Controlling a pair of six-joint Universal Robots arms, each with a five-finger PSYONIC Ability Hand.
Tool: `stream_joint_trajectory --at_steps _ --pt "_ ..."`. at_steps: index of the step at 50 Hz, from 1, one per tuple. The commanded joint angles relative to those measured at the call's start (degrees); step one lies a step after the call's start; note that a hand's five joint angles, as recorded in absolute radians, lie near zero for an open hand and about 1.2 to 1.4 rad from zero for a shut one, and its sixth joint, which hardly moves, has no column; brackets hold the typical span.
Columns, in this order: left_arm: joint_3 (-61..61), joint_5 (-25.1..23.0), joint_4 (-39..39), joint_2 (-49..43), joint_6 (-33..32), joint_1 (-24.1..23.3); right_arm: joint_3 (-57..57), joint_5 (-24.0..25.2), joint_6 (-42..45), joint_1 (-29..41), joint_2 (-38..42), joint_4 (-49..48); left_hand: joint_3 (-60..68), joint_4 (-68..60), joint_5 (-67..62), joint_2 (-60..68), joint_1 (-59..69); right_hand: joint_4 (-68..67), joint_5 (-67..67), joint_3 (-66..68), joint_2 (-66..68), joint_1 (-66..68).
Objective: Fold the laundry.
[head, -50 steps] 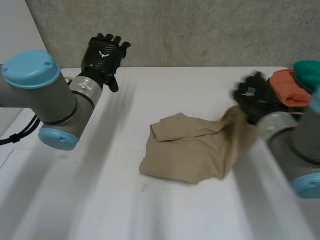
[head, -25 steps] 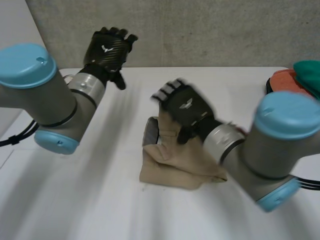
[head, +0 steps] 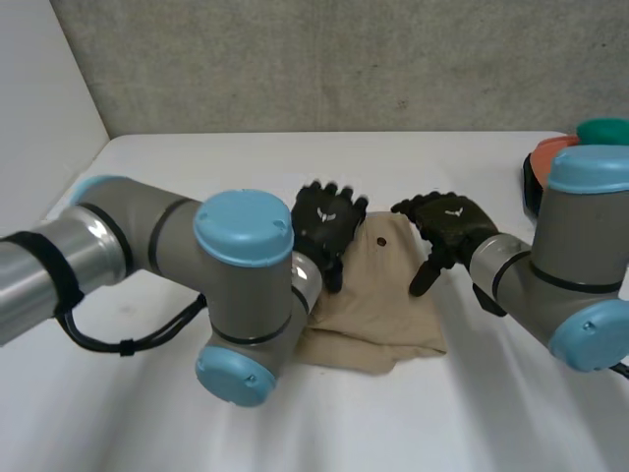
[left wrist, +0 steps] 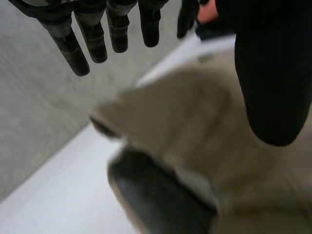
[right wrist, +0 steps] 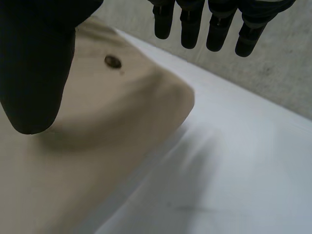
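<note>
Tan cloth (head: 378, 295) beneath left hand (head: 327, 221), right hand (head: 447, 224), orange pile (head: 539, 157) aside

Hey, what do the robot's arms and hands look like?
The left arm and right arm are thick grey tubes with round light-blue caps. The left hand and right hand are black, each with a small white mark on its back.

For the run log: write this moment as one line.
left hand: open, over tan cloth | right hand: open, at cloth's right edge | cloth: lying on white table | other laundry: table's far right
</note>
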State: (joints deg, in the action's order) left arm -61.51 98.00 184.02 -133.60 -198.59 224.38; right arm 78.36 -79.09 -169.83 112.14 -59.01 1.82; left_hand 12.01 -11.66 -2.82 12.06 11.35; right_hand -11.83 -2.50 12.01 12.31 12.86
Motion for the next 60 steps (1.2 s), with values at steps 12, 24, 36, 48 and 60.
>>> stream_joint_trajectory --at_steps 12,24,36,48,60 --pt "-0.37 6.32 -3.67 -3.86 -14.37 2.11 -2.15 -0.88 5.21 1.41 9.08 0.11 0.23 -0.58 0.59 0.17 0.88 1.83 2.5 -2.01 -2.31 -2.86" --pt "-0.11 5.71 -3.76 -2.89 -14.37 1.85 -1.81 -4.05 10.83 2.2 4.18 0.2 0.06 -0.41 0.76 0.0 0.71 1.83 2.5 -2.01 -2.31 -2.86" --pt "3.58 -9.31 -3.85 10.55 -10.25 4.74 6.71 -10.73 14.8 5.54 -8.49 -1.82 -1.45 1.1 2.27 -1.51 -0.8 1.83 2.5 -2.01 -2.31 -2.86" --pt "7.8 -37.53 -15.0 12.76 5.05 9.49 25.7 -12.31 7.95 15.11 -7.7 -23.42 -1.29 0.94 2.11 -1.34 -0.63 1.83 2.5 -2.01 -2.31 -2.86" --pt "7.45 -35.78 -15.1 11.17 6.2 9.41 23.25 -17.23 8.2 16.35 2.84 -39.78 -0.78 0.43 1.6 -0.84 -0.13 1.83 2.5 -2.01 -2.31 -2.86"
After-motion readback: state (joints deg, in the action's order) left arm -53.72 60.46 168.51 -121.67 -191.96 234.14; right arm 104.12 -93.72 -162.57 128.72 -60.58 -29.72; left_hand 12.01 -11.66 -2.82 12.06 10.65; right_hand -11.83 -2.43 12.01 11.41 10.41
